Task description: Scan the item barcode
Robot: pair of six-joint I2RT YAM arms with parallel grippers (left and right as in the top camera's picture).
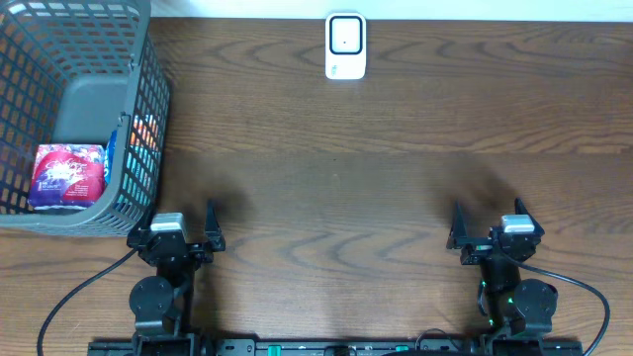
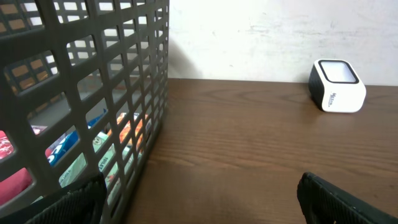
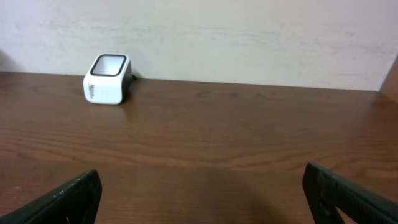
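Note:
A white barcode scanner (image 1: 345,45) stands at the back middle of the table, also seen as the scanner (image 2: 337,86) in the left wrist view and the scanner (image 3: 107,79) in the right wrist view. A red and purple packet (image 1: 67,174) lies in the grey basket (image 1: 146,148) at the left, with other packets (image 2: 93,146) showing through its mesh. My left gripper (image 1: 184,229) stands open at the front left, just right of the basket's near corner. At the front right my right gripper (image 1: 489,225) is open too. Both hold nothing.
The basket wall (image 2: 112,74) fills the left half of the left wrist view, close to my left finger. A pale wall (image 3: 249,37) runs behind the table's far edge. Black cables (image 1: 69,297) trail from both grippers at the front.

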